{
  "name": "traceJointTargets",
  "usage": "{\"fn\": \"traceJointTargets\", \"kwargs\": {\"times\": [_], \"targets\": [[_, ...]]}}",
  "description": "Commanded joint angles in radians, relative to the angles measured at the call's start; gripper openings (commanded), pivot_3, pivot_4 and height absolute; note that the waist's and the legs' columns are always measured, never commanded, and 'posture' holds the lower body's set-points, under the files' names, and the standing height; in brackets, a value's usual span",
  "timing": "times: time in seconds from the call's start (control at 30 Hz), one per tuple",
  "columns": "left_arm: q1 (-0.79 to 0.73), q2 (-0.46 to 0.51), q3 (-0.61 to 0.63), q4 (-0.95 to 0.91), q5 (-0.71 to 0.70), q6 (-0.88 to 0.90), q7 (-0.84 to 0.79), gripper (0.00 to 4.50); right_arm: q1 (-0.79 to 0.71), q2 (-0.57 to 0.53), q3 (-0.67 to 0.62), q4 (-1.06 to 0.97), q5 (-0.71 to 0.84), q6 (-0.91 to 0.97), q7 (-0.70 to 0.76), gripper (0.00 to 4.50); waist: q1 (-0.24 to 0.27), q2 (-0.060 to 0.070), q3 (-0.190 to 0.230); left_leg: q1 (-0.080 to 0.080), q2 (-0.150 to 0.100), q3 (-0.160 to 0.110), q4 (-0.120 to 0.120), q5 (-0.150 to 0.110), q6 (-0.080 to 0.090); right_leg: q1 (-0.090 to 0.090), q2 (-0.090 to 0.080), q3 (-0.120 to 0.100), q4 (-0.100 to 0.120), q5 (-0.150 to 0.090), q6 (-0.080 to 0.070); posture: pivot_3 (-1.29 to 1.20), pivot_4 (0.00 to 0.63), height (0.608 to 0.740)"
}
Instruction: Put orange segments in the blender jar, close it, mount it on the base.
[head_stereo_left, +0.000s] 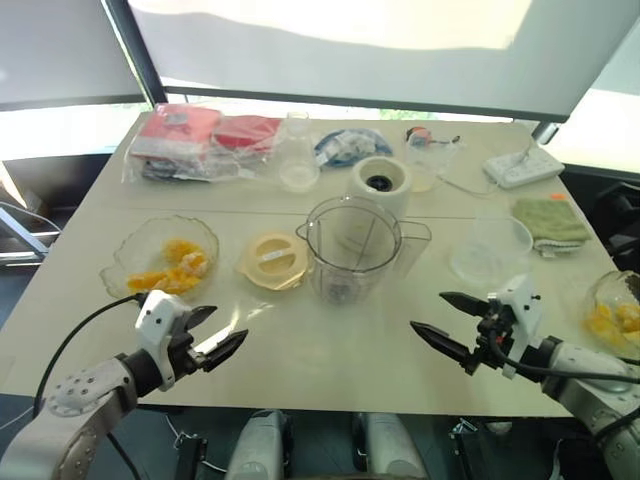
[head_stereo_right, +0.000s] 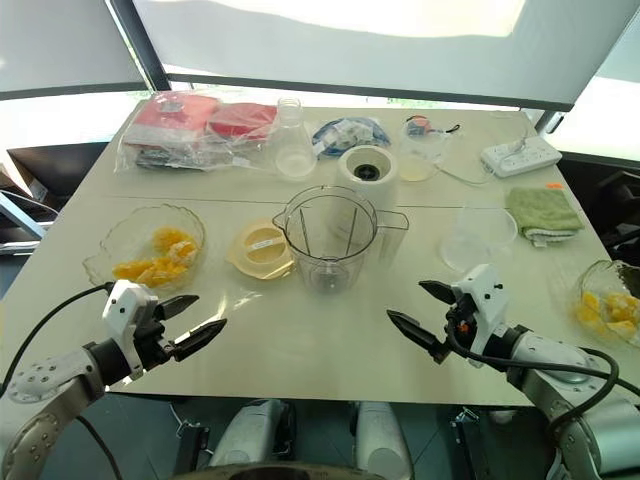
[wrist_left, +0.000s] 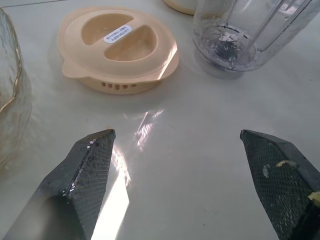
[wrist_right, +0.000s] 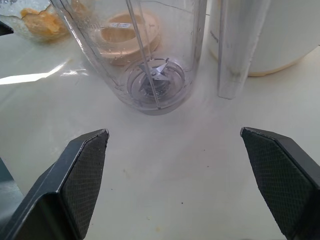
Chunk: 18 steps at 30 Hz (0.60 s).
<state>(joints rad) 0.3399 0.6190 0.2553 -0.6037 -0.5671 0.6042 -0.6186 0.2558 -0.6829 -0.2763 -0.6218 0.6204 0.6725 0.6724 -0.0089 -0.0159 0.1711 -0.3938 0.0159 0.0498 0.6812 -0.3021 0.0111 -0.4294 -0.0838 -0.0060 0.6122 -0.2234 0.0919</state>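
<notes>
Closest in, the 2 grippers hover low over the near edge of the table (head_stereo_left: 300, 370): the left gripper (head_stereo_left: 222, 334) on the left, fingers spread wide with nothing between them, and the right gripper (head_stereo_left: 446, 322) on the right, jaws just as wide and just as empty. Both point inward toward the middle of the table, each well short of the items ahead.

Dead centre stands the blender jar (head_stereo_left: 352, 250), upright on the tabletop, clear and empty, its dark blade visible at the bottom in the right wrist view, its handle facing the robot's right. Just beside it on the left lies the pale-yellow lid (head_stereo_left: 272, 260), flat on the table, not on the jar. Right behind the jar sits the base (head_stereo_left: 380, 184), cream-white with its dark socket facing up, and the jar is not mounted on it.

Over on the left, a shallow glass bowl (head_stereo_left: 132, 246) holds the orange segments (head_stereo_left: 174, 268), a glossy heap inside it. At the far right edge a second bowl (head_stereo_left: 606, 291) carries more orange pieces. An empty clear bowl (head_stereo_left: 490, 250) rests right of the jar, a green cloth (head_stereo_left: 548, 222) behind it, a glass flask (head_stereo_left: 297, 158) and a power strip (head_stereo_left: 524, 166) toward the back
</notes>
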Motion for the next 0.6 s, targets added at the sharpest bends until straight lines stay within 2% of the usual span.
{"fn": "traceJointTargets", "kwargs": {"times": [0.03, 0.6], "targets": [[0.006, 0.0, 0.012, -0.046, -0.018, -0.002, 0.0, 4.17, -0.01, 0.004, 0.0, -0.009, 0.003, -0.013, -0.004, 4.45, -0.001, 0.0, 0.0, 0.0, 0.0, 0.0, 0.0, 0.0, 0.0, 0.0, 0.0, 0.0, 0.0, 0.0, 0.0, 0.0, 0.15, 0.74], [-0.057, -0.004, -0.018, -0.018, -0.012, -0.001, 0.012, 4.17, -0.032, 0.013, 0.011, -0.023, -0.001, -0.016, -0.036, 4.45, 0.0, 0.0, 0.0, 0.0, 0.0, 0.0, 0.0, 0.0, 0.0, 0.0, 0.0, 0.0, 0.0, 0.0, 0.0, 0.0, 0.15, 0.74]]}}
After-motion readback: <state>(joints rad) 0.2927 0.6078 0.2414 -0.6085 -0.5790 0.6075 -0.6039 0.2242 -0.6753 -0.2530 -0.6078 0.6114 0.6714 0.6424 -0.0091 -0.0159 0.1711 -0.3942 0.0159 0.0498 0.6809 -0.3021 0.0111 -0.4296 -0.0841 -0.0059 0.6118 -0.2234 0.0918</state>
